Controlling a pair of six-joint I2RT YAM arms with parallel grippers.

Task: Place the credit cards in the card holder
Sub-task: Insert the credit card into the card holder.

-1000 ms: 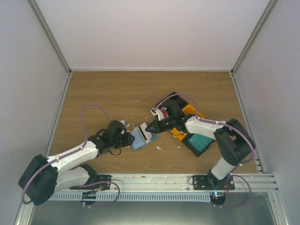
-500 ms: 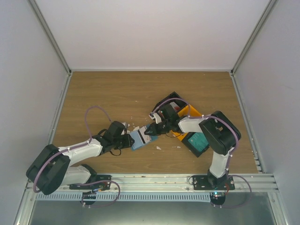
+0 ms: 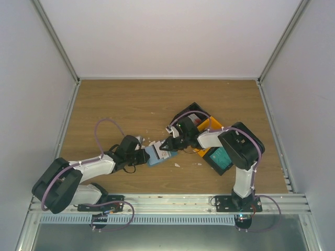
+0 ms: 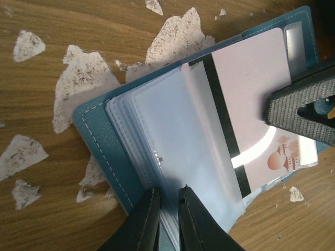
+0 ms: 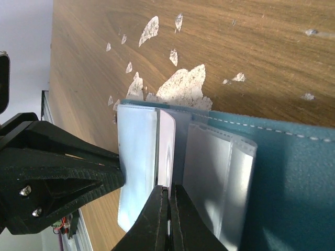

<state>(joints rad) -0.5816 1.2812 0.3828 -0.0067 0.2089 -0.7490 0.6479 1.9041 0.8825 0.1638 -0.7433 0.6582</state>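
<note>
- Left gripper (image 4: 167,212), jaws narrow, pinches the clear sleeves of the card holder (image 4: 97,133).
- Right gripper (image 5: 168,217) clamps a credit card (image 4: 251,73), partly under a sleeve.
- White scraps (image 4: 78,83) litter the counter (image 4: 78,21).

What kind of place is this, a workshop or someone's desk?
Probably a robot test booth: plain white walls box in a wooden table, and the left arm and right arm are bolted to a metal rail at its near edge.

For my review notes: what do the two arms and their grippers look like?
The left arm and right arm have white link shells, black joint housings and looping purple cables. The left gripper and right gripper have slim, black, tapered fingers.
</note>
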